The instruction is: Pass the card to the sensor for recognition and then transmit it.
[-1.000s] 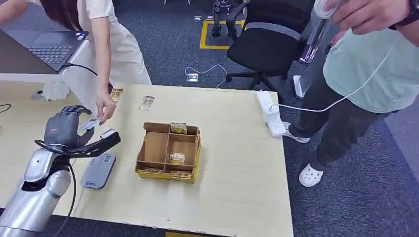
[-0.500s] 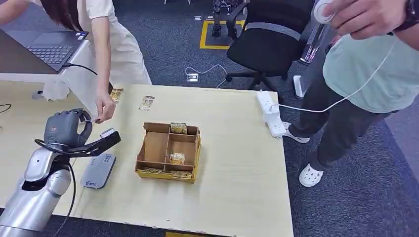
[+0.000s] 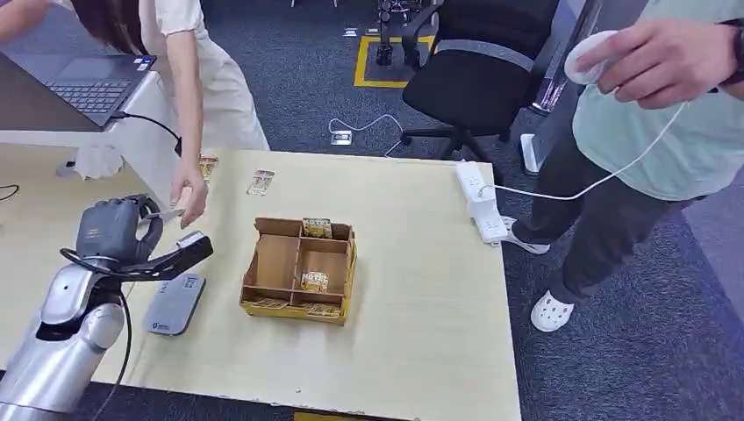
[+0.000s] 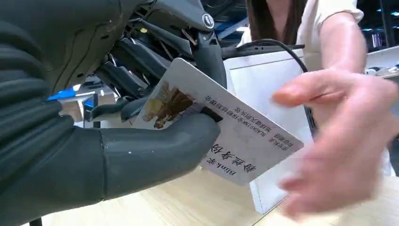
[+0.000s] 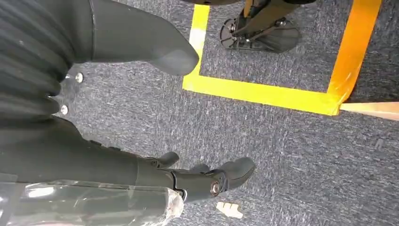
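Card-reading has not begun, as far as I can judge: on the pale wooden desk [image 3: 412, 289] the flat grey sensor pad [image 3: 174, 303] lies near the front-left edge with nothing on it, beside the brown cardboard divider tray [image 3: 299, 267]. The robot's left hand [image 3: 112, 230] hovers above the pad, thumb and dark fingers [image 4: 209, 54] pinching the white printed card [image 4: 226, 136], a person's hand [image 3: 189, 190] just beside it. The right hand [image 5: 188, 179] hangs over the carpet, fingers loosely apart, holding nothing; scanning and handover remain.
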Available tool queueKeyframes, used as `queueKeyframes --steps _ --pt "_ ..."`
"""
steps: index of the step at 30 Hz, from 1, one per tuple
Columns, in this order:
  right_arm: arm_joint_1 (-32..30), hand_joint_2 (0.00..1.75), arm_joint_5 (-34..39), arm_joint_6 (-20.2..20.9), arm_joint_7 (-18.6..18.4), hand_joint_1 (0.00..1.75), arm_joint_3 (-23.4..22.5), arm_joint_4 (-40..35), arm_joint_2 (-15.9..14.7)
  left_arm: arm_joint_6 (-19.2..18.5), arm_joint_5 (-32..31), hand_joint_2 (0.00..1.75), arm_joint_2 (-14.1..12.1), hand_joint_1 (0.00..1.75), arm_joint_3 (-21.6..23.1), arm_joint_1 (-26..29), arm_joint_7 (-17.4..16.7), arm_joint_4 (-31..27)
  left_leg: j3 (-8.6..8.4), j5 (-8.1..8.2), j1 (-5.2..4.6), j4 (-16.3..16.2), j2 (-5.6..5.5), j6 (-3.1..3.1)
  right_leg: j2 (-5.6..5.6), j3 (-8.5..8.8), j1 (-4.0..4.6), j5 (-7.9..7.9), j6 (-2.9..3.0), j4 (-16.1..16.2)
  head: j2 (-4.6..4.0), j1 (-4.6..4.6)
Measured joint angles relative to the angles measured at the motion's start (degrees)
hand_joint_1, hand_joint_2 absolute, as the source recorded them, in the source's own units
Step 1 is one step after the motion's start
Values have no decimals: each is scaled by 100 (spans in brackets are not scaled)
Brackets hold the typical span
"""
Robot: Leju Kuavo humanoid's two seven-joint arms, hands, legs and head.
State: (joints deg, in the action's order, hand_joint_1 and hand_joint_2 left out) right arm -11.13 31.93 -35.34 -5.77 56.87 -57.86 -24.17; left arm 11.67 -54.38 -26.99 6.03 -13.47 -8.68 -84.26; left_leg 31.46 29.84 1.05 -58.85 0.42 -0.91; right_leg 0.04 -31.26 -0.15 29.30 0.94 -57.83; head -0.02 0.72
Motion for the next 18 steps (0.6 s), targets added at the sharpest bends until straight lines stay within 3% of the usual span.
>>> queueKeyframes --steps 12,18 --pt "-2 175 2 -2 -22 0 -2 -15 0 -17 -48 175 -31 175 2 107 -39 26 0 0 0 0 0 0 -1 1 0 0 0 0 0 -2" --pt "-31 175 46 2 -50 0 -2 -44 0 -267 -96 175 -249 175 2 365 -13 46 1 0 0 1 3 0 3 -2 0 1 0 0 0 -2"
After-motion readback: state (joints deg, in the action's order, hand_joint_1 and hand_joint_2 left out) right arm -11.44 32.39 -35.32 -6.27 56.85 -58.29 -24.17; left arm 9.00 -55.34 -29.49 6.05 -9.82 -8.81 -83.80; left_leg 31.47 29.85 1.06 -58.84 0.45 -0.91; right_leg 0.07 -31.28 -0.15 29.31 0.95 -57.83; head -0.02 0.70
